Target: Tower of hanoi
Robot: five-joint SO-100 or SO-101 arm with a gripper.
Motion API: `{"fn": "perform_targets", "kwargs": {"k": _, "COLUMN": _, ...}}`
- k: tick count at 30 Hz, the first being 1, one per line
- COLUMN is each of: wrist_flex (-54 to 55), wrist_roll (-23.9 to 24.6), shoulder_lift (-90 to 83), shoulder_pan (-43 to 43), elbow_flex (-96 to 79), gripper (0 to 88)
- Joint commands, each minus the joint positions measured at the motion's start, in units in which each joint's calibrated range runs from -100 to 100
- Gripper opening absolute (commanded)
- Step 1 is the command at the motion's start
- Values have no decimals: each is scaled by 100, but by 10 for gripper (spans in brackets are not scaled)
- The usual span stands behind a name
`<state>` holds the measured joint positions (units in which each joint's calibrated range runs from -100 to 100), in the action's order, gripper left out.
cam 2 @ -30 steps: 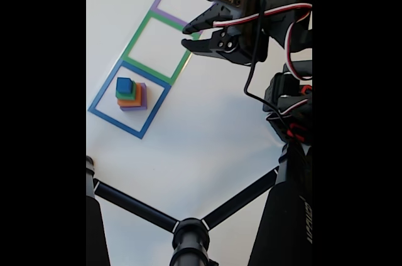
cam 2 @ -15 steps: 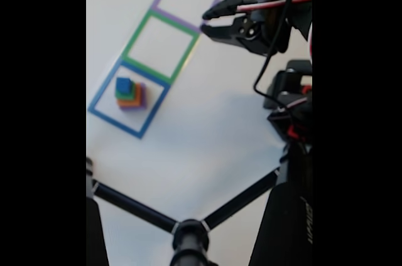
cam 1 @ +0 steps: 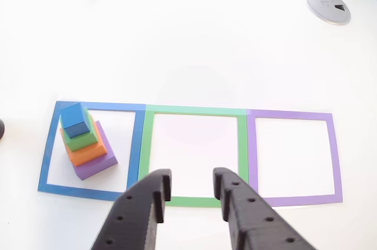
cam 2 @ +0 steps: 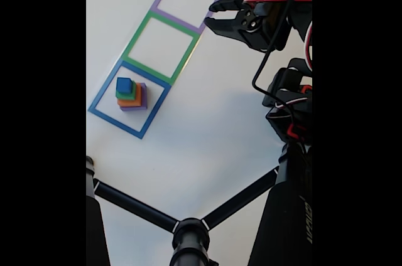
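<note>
Blocks (cam 1: 84, 144) stand stacked upright, seemingly tapering upward, in the blue square (cam 1: 135, 144); gripper (cam 1: 189, 197) parted, empty.

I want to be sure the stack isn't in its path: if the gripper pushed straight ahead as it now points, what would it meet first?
Probably the bare white table inside the green taped square. The open black two-finger gripper aims there; the four-block coloured stack sits off to the left in the other view. Height is unclear.

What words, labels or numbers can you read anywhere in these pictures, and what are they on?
No text reads clearly.
Pale lettering runs along the black tripod leg at the fixed view's lower right: too blurred to read.
The round grey metal table disc carries a small dark mark, not legible as text.
</note>
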<state>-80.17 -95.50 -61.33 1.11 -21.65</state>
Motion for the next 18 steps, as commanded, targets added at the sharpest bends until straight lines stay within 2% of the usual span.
{"fn": "perform_targets", "kwargs": {"k": 1, "wrist_flex": 778, "wrist_roll": 328, "shoulder_lift": -265, "shoulder_pan": -322, "elbow_flex": -654, "gripper": 61}}
{"fn": "perform_targets", "kwargs": {"k": 3, "wrist_flex": 997, "wrist_roll": 531, "shoulder_lift": -411, "shoulder_pan": -399, "elbow_flex": -990, "gripper": 57}}
{"fn": "perform_targets", "kwargs": {"k": 9, "wrist_flex": 1418, "wrist_roll": 1681, "shoulder_lift": -1000, "shoulder_pan": -418, "elbow_flex": -1863, "gripper": 32}}
{"fn": "perform_targets", "kwargs": {"k": 14, "wrist_flex": 1450, "wrist_roll": 2188, "shoulder_lift": -1428, "shoulder_pan": -389, "elbow_flex": -2444, "gripper": 1}}
{"fn": "perform_targets", "kwargs": {"k": 16, "wrist_flex": 1563, "wrist_roll": 2610, "shoulder_lift": -1525, "shoulder_pan": -408, "elbow_flex": -2726, "gripper": 0}}
{"fn": "perform_targets", "kwargs": {"k": 18, "wrist_flex": 1750, "wrist_roll": 2779, "shoulder_lift": -1630, "shoulder_pan": -428, "elbow_flex": -3090, "gripper": 0}}
